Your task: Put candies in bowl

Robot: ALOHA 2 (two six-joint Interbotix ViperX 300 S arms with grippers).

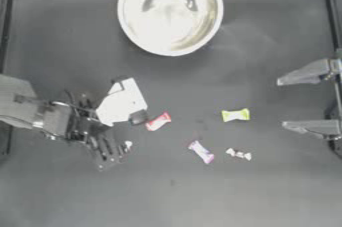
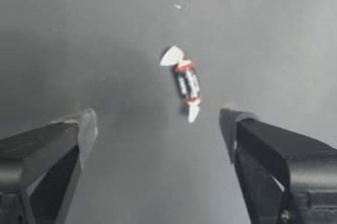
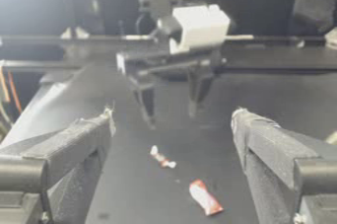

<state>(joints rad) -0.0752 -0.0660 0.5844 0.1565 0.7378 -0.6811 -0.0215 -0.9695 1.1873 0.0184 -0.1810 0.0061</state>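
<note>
Left gripper (image 2: pixel 158 134) wide over whitish candy (image 2: pixel 187 83) (untouched); right gripper (image 1: pixel 288 103) wide, parked

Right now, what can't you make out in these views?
- Bowl inside: in the top view, glare hides whether anything lies in it.
- Whitish candy beside the left pincer: too small and blurred in the top view to read its markings.
- Red-pink candy: the left wrist view cuts it off at the edge.
- Right pincer: the top view's right edge cuts off its arm.
</note>
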